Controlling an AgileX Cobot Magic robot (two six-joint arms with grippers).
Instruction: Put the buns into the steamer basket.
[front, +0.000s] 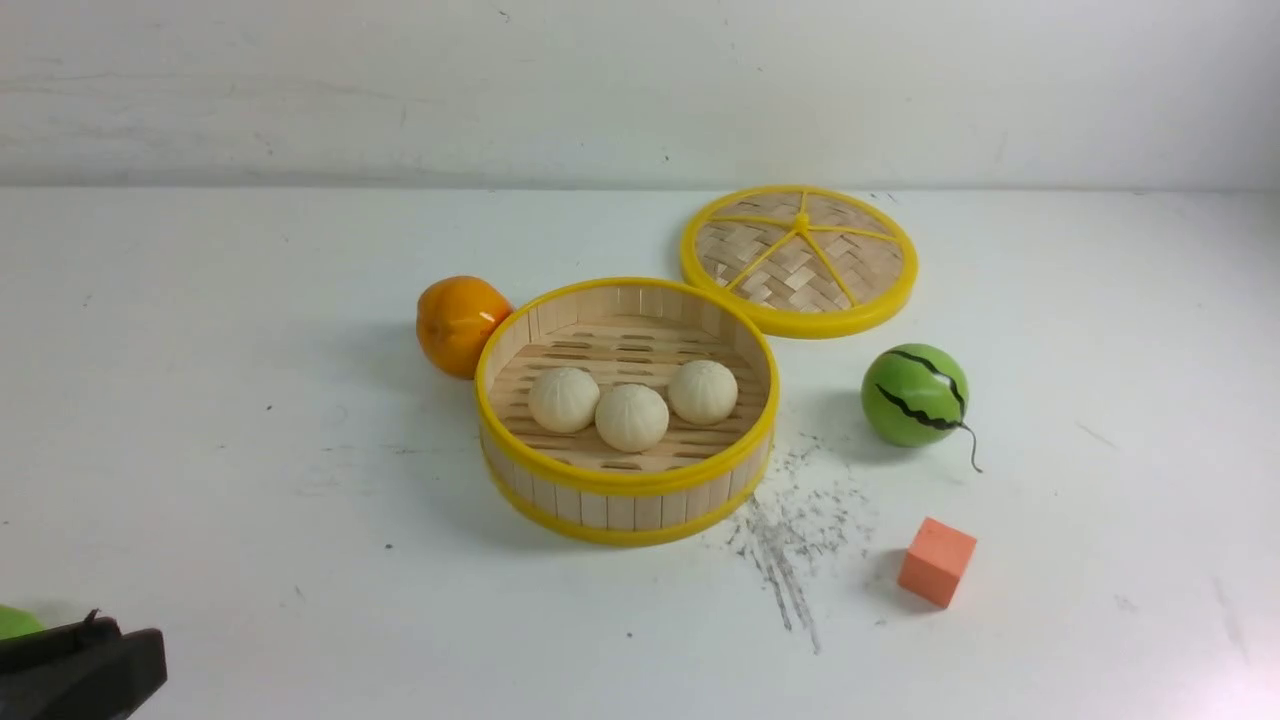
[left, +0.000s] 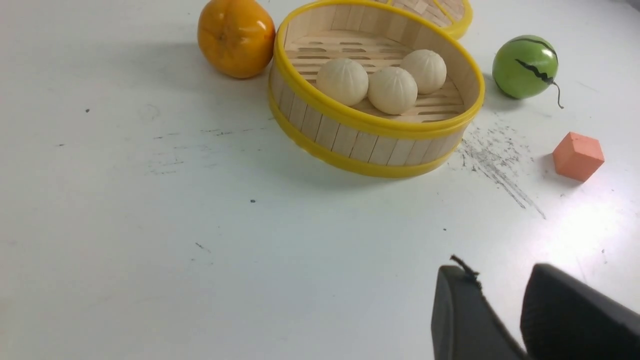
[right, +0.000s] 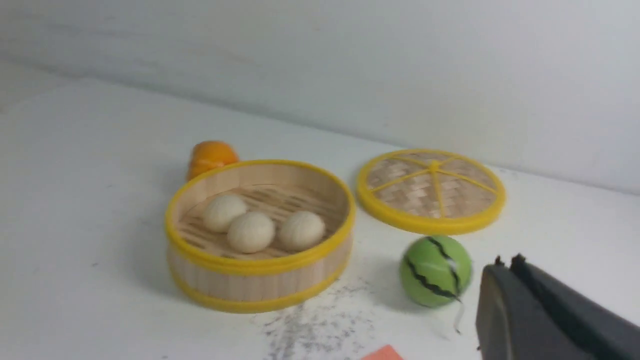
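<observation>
Buns (front: 632, 418) sit together on the slatted floor of the steamer basket (front: 628, 535), three in all, which is where the task wants them, so the work looks complete. They lie low inside the wall, the middle one close up against its neighbour on the robot's left, and the raised rim would likely keep them from rolling out if the basket were nudged. The basket stands flat and uncovered, its woven lid (front: 800, 265) lying beyond it, probably set aside to leave the mouth free for loading. An orange fruit (front: 462, 325) rests against or just beside the basket on the left, while the green striped melon ball (front: 914, 395) and a small coral block (front: 937, 562) lie apart on the right, neither seeming to have any part in the job. Nothing shows between the fingers of the left gripper (left: 492, 295), which stand a little apart, well away from the basket. The right gripper (right: 505, 265) has its fingers together, with nothing visible in them. Neither arm reaches over the food, which fits a finished placing; the sensible next move would be to leave the buns alone.
</observation>
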